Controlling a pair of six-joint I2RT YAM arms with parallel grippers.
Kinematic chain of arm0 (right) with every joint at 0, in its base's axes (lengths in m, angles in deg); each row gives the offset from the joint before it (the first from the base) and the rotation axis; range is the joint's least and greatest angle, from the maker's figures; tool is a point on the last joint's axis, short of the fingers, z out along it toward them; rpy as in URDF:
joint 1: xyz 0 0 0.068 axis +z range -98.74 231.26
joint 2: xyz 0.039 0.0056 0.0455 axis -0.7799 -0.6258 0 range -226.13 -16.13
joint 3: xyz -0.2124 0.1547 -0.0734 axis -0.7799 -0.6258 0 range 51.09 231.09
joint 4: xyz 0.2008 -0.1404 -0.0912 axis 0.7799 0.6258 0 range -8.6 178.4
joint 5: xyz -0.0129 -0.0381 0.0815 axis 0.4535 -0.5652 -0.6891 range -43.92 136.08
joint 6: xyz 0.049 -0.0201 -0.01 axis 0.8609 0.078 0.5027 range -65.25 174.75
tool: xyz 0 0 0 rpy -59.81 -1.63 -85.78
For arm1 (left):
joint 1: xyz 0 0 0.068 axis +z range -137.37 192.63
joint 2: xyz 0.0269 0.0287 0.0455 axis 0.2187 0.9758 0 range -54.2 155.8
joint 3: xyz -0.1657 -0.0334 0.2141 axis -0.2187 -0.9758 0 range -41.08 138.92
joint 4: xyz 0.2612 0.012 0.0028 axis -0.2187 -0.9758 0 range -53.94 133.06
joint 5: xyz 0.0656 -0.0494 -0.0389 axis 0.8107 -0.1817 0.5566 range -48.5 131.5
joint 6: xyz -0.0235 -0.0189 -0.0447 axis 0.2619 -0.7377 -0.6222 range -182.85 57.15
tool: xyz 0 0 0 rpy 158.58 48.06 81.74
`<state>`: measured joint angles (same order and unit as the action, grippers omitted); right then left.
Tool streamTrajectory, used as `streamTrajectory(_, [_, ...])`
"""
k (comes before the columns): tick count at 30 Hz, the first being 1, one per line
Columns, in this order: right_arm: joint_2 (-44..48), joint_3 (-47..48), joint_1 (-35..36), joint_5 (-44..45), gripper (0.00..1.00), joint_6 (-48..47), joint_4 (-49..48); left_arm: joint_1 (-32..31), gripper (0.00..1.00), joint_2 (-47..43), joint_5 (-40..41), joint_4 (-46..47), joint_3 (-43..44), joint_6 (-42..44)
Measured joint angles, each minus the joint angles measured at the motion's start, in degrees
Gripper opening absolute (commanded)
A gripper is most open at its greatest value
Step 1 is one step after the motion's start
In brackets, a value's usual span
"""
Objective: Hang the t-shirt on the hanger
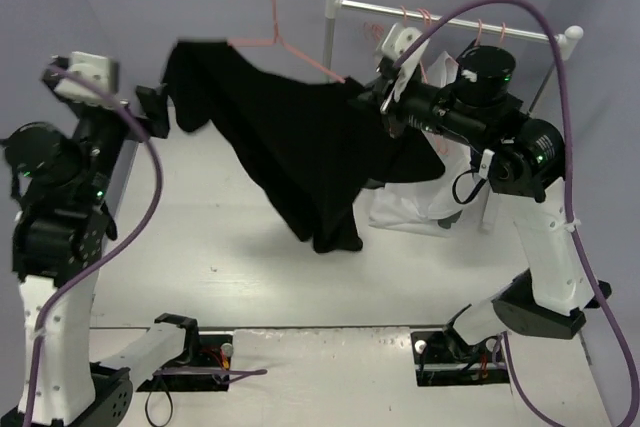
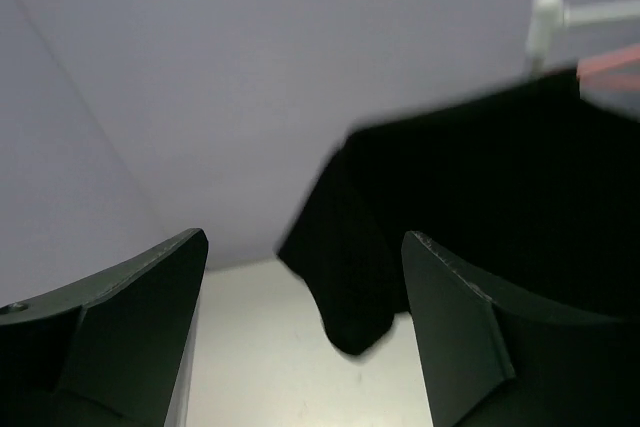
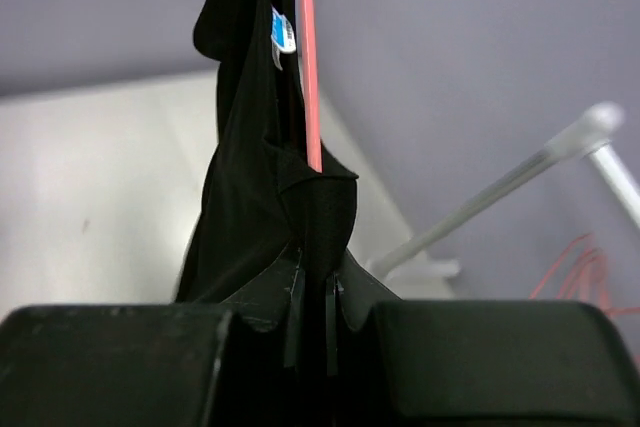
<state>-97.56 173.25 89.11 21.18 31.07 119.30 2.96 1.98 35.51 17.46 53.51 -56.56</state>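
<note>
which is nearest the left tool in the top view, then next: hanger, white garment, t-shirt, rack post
1. t-shirt, its sleeve right beside the left tool
2. hanger, above the shirt at the back
3. rack post, back centre
4. white garment, far side by the right arm

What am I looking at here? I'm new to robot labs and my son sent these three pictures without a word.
Two robot arms are bolted to a white table. The wide picture looks down from above and behind them; the other two come from cameras on each wrist. The right gripper is shut on a black t-shirt, held up, where a pink wire hanger runs into the cloth. The left gripper stands open, holding nothing, the shirt ahead of it. Behind stands a white rail with spare hangers; a white garment shows beneath it.
</note>
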Motion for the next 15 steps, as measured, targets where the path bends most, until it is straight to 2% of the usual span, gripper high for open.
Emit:
streamTrajectory(3, [-5.13,11.66,0.10,0.71,0.00,3.75,-3.22,0.00,0.74,-0.28,3.21,1.31,6.37,-1.23])
streamTrajectory(6, [-5.62,14.94,0.12,0.27,0.00,8.30,-6.86,0.00,0.74,-1.94,4.84,1.98,8.39,-1.99])
streamTrajectory(9, [-3.67,12.83,0.64,1.05,0.00,11.81,-9.41,0.00,0.74,-4.27,5.97,2.21,8.10,-2.20])
streamTrajectory(15, [2.68,1.35,0.87,2.41,0.00,16.23,-10.16,0.00,0.74,-4.88,7.10,1.38,5.65,-2.28])
